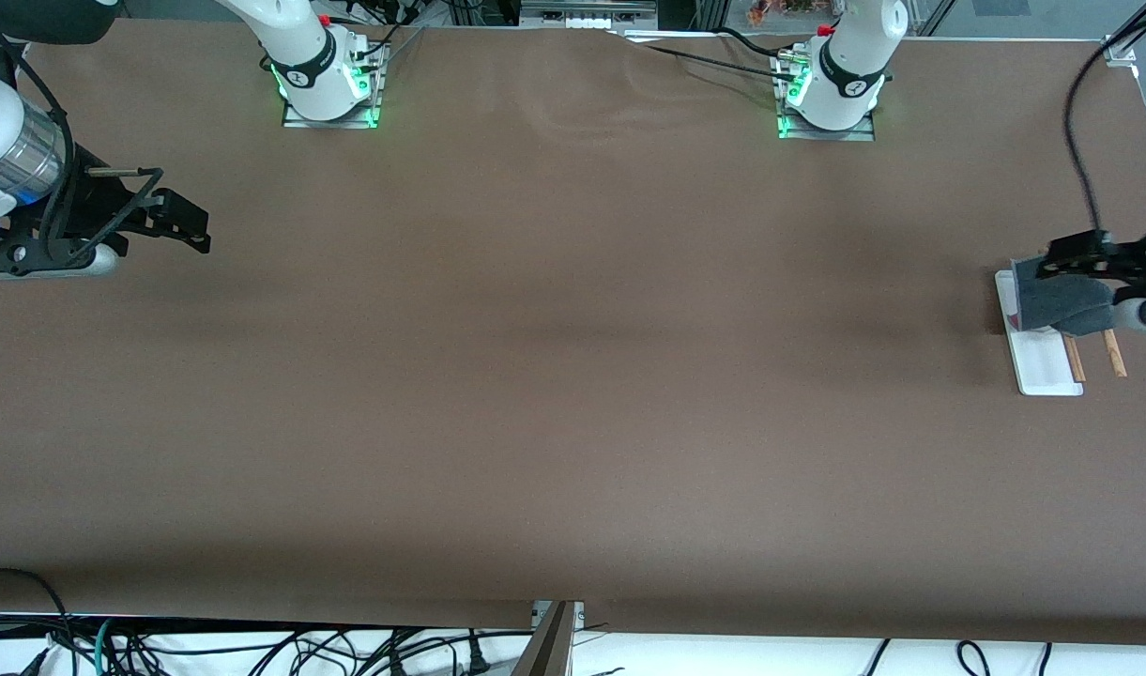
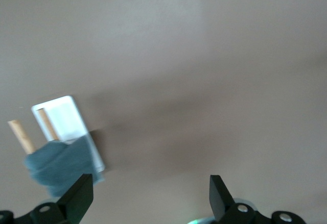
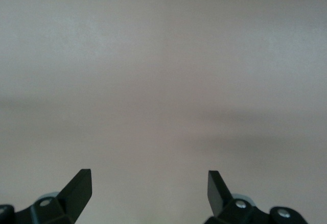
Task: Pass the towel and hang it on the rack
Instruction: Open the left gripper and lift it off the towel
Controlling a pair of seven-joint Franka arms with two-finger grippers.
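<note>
The dark grey towel (image 1: 1061, 302) is draped over the two wooden rods (image 1: 1114, 354) of the rack, whose white base (image 1: 1042, 364) lies at the left arm's end of the table. A pink corner shows at the towel's edge. My left gripper (image 1: 1070, 255) hangs high over the towel and the rack, open and empty. In the left wrist view the towel (image 2: 57, 165) lies across the rods (image 2: 21, 136) above the base (image 2: 64, 118), beside one finger of the left gripper (image 2: 150, 193). My right gripper (image 1: 190, 225) waits open and empty at the right arm's end; its wrist view (image 3: 149, 191) shows only bare table.
The brown table cover (image 1: 573, 376) is bare between the two arms. The arm bases (image 1: 328, 84) stand along the table's edge farthest from the camera. A black cable (image 1: 1079, 150) runs over the table near the rack.
</note>
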